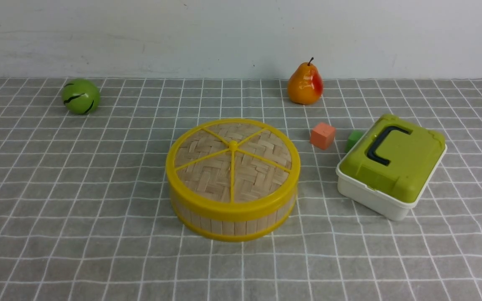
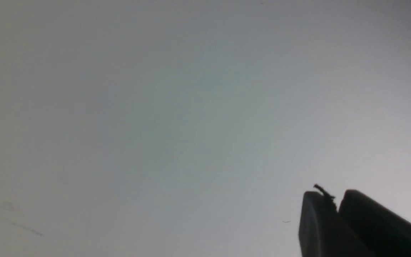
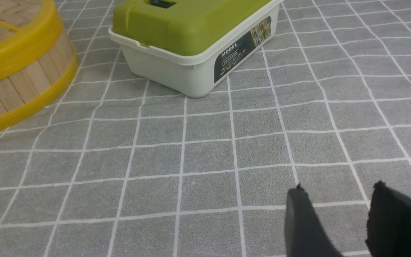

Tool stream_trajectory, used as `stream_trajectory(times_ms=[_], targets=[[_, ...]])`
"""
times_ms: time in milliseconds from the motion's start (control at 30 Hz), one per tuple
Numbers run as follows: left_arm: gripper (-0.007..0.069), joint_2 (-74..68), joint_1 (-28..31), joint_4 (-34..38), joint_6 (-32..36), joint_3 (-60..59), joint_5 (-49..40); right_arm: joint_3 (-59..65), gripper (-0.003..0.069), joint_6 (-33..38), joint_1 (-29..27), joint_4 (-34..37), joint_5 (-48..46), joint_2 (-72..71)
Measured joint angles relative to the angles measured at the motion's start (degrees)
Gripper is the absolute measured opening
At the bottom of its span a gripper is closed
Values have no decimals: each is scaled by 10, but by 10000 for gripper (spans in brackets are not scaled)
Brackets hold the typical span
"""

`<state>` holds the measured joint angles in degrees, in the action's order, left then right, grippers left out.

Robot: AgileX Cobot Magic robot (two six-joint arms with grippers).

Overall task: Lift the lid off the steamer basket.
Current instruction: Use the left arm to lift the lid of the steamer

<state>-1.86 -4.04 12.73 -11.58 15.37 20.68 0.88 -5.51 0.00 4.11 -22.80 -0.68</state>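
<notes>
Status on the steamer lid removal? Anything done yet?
Done: nothing visible. The lid sits flush on the steamer basket.
In hand: nothing. The left tool is shut, facing a blank surface. The right tool is open and empty above the tablecloth, apart from the basket. Neither arm shows in the front view.
Left: reach the lid, grip it, lift it off.

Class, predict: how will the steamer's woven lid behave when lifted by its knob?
The lid probably stays stiff: its thick yellow rim and spokes brace the weave. Likely light, being thin bamboo and plastic. The small knob may slip, letting it tilt.
</notes>
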Motion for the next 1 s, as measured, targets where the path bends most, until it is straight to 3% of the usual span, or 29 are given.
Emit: stream_trajectory(times_ms=[33, 167, 333, 400, 533, 767, 933, 1000], targets=[[-13, -35, 0, 2, 40, 57, -40, 0, 241, 0, 0, 0, 0, 0], [-13, -142, 0, 11, 110, 164, -74, 0, 241, 0, 0, 0, 0, 0], [-13, -277, 0, 16, 126, 255, -99, 0, 241, 0, 0, 0, 0, 0], [-13, -343, 0, 16, 127, 317, -165, 0, 241, 0, 0, 0, 0, 0], [-13, -516, 0, 32, 116, 489, -384, 0, 241, 0, 0, 0, 0, 0], [-13, -769, -2, 118, 132, 749, -713, 0, 241, 0, 0, 0, 0, 0], [-13, -883, -44, 98, 125, 857, -801, 0, 241, 0, 0, 0, 0, 0], [-13, -939, -96, 30, 98, 907, -826, 0, 241, 0, 0, 0, 0, 0]])
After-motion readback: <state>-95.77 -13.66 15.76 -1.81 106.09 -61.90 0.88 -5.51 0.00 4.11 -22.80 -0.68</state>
